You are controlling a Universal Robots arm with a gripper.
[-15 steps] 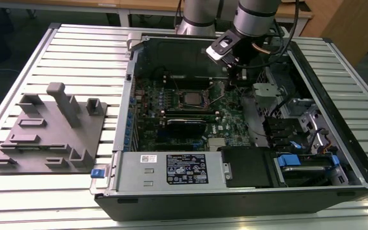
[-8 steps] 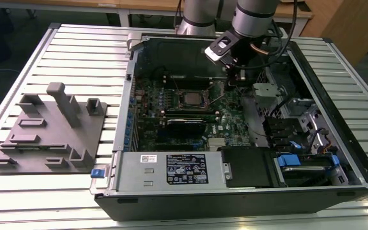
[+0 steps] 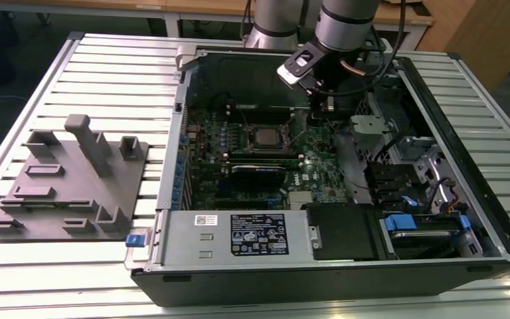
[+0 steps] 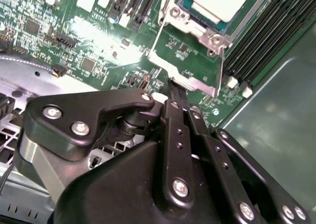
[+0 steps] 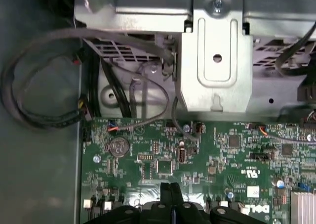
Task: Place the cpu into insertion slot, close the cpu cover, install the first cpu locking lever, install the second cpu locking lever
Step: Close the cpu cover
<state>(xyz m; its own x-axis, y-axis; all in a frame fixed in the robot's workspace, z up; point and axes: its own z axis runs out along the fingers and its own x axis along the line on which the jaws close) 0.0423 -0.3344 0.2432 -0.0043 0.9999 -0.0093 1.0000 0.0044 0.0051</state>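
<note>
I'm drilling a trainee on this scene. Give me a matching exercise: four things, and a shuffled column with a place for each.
1 cpu
2 gripper
3 grey fixture
4 power supply

A on the slatted table, outside the case
B in its socket on the green board
C along the case wall nearest the exterior camera
D over the green board, beside the cpu cover

Pairs: 1-B, 2-D, 3-A, 4-C

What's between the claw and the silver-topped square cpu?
In the second wrist view, the silvery metal cpu cover frame lies between claw and cpu, green circuit board showing through its cut-out.
</note>
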